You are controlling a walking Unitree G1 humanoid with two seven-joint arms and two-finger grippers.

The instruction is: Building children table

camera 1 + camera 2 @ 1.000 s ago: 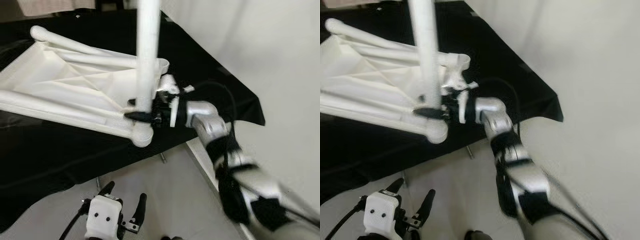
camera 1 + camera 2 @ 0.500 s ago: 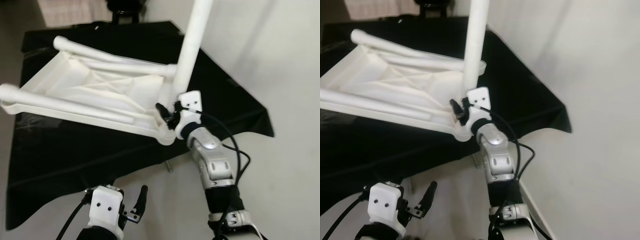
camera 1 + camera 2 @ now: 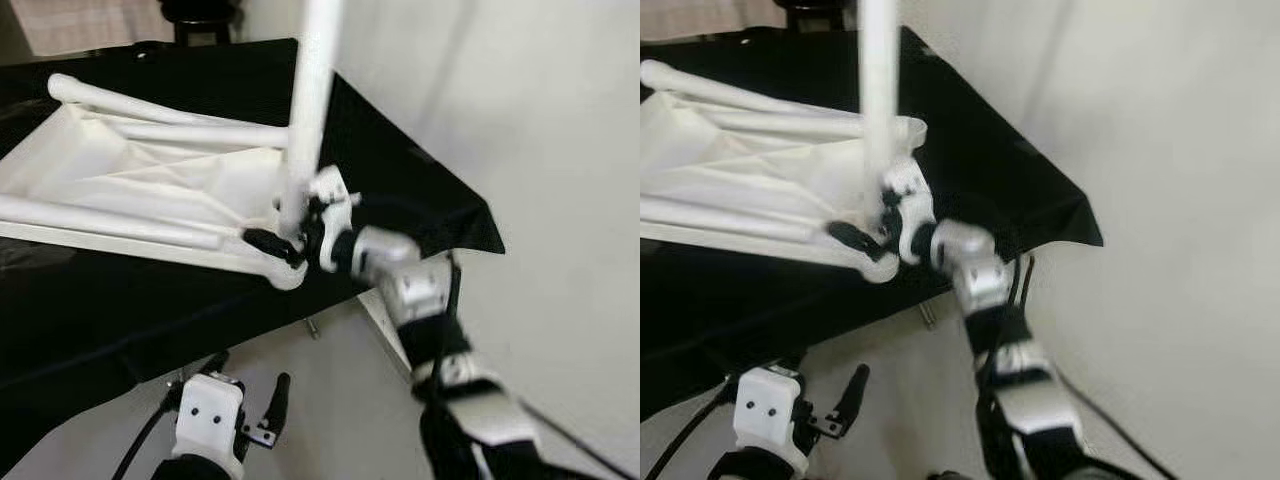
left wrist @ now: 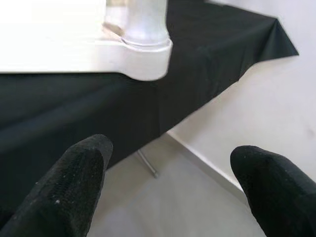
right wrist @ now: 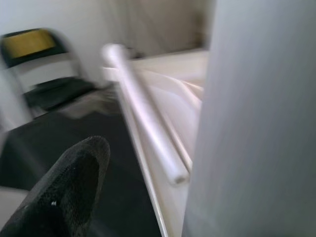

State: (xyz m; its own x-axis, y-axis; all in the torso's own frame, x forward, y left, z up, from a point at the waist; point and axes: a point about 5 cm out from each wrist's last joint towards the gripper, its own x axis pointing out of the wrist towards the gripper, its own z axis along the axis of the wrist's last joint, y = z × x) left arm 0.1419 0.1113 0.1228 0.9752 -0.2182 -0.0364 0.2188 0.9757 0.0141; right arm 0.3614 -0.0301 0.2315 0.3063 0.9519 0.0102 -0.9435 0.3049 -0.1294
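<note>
Floor lies nearest, and over it the left end effector (image 3: 248, 410) hangs idle, its fingers (image 4: 79, 173) apart and empty, below the near edge of the table (image 3: 120, 310) with its black cloth. At the near right corner of the table the right end effector (image 3: 285, 238) sits at the foot of the upright white leg (image 3: 305, 110), fingers open about it where it meets the corner socket of the upturned children table top (image 3: 130, 190). The step in hand appears to be seating this leg. Next it likely needs a straight downward push or twist, keeping the leg vertical. Farther back, two more legs lie flat along the frame.
</note>
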